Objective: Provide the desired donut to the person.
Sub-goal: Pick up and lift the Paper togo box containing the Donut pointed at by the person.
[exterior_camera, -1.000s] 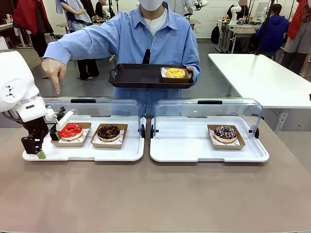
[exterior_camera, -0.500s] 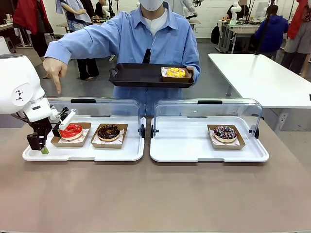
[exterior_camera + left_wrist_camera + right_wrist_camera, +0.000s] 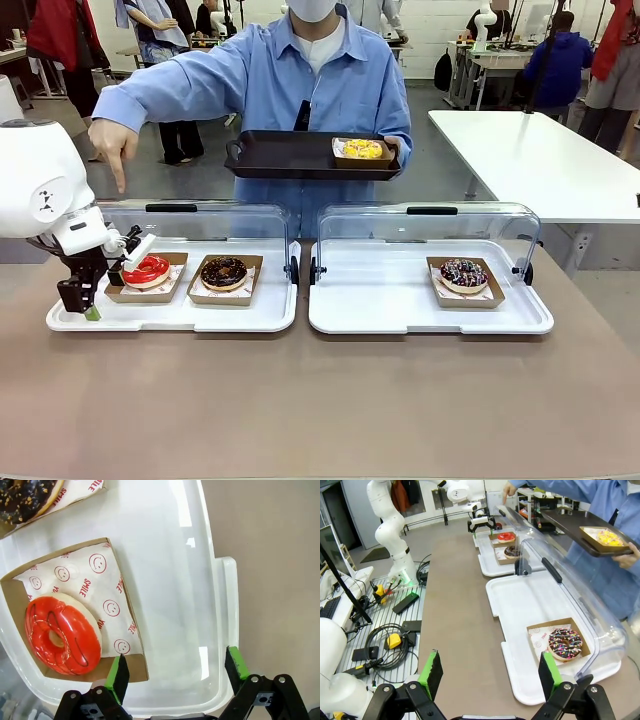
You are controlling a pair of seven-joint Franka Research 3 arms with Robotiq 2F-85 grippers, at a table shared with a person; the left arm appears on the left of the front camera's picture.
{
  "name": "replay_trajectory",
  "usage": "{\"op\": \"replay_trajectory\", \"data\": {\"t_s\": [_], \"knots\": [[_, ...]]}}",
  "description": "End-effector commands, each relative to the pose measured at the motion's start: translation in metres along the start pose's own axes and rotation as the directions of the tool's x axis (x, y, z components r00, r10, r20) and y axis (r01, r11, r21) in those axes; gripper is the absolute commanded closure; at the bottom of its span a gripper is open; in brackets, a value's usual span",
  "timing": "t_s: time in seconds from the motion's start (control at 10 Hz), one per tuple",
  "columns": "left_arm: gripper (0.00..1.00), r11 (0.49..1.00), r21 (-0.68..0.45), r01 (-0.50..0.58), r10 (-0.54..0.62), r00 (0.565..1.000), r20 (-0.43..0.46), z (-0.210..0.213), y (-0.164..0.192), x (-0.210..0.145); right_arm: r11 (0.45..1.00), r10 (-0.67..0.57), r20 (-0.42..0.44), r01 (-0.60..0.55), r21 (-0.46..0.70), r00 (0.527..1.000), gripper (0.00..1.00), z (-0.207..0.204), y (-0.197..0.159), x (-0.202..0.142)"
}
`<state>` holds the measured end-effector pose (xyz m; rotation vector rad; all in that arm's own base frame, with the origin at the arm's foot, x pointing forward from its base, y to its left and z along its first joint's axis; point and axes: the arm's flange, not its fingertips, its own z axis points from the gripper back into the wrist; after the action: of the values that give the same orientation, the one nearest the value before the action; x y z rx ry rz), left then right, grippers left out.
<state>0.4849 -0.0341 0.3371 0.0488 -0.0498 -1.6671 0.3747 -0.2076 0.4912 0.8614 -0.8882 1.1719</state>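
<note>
The person (image 3: pixel 320 85) points a finger (image 3: pixel 118 180) down over the red-glazed donut (image 3: pixel 148 269), which lies in a cardboard tray at the left end of the left white tray (image 3: pixel 200 315). My left gripper (image 3: pixel 98 292) hangs open just left of that donut. Seen from the left wrist, the red donut (image 3: pixel 62 634) lies left of the left gripper (image 3: pixel 177 672), with one green pad (image 3: pixel 119 677) at the cardboard tray's corner. My right gripper (image 3: pixel 489 672) is open and empty, high above the table.
A chocolate donut (image 3: pixel 224 271) sits beside the red one. A sprinkled chocolate donut (image 3: pixel 463 274) lies in the right white tray (image 3: pixel 400 320). Both trays have raised clear lids (image 3: pixel 430 225). The person holds a dark tray (image 3: pixel 290 158) carrying a yellow donut (image 3: pixel 362 150).
My left gripper has come down a little and shifted right, closer to the red donut's cardboard tray. The person's pointing hand and dark tray stay as they were.
</note>
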Motion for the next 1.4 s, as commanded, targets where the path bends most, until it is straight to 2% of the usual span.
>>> {"op": "replay_trajectory", "data": {"t_s": [0.0, 0.5, 0.6, 0.7, 0.8, 0.9, 1.1, 1.2, 1.3], "knots": [[0.00, 1.000, 0.008, 0.000, 0.000, 1.000, -0.008, -0.002, 0.007, -0.001, 1.000, -0.001, -0.013, 0.001, -0.003, 1.000, 0.00, -0.001, 0.001, -0.002], [0.00, 1.000, 0.002, -0.011, 0.011, 1.000, 0.012, -0.012, 0.012, -0.007, 1.000, -0.001, -0.013, 0.001, -0.003, 1.000, 0.00, -0.001, 0.001, -0.002], [0.24, 1.000, 0.018, 0.002, -0.002, 1.000, 0.023, -0.011, 0.012, -0.008, 1.000, -0.001, -0.013, 0.001, -0.003, 1.000, 0.00, -0.001, 0.001, -0.002], [0.57, 0.999, 0.030, 0.011, -0.012, 0.999, 0.032, -0.010, 0.012, -0.007, 1.000, -0.001, -0.013, 0.001, -0.003, 1.000, 0.00, -0.001, 0.001, -0.002], [0.81, 0.999, 0.033, 0.015, -0.016, 0.999, 0.030, -0.010, 0.012, -0.007, 1.000, -0.001, -0.013, 0.001, -0.003, 1.000, 0.00, -0.001, 0.001, -0.002], [1.00, 0.999, 0.035, 0.017, -0.018, 0.999, 0.030, -0.009, 0.011, -0.007, 1.000, -0.001, -0.013, 0.001, -0.003, 1.000, 0.00, -0.001, 0.001, -0.002], [1.00, 0.999, 0.036, 0.023, -0.024, 0.999, 0.032, -0.009, 0.011, -0.007, 1.000, -0.001, -0.013, 0.001, -0.003, 1.000, 0.00, -0.001, 0.001, -0.002], [0.91, 0.999, 0.037, 0.026, -0.027, 0.999, 0.032, -0.009, 0.011, -0.007, 1.000, -0.001, -0.013, 0.001, -0.003, 1.000, 0.00, -0.001, 0.001, -0.002], [1.00, 0.999, 0.037, 0.029, -0.030, 0.999, 0.033, -0.008, 0.011, -0.007, 1.000, -0.001, -0.013, 0.001, -0.003, 1.000, 0.00, -0.001, 0.001, -0.002]]}}
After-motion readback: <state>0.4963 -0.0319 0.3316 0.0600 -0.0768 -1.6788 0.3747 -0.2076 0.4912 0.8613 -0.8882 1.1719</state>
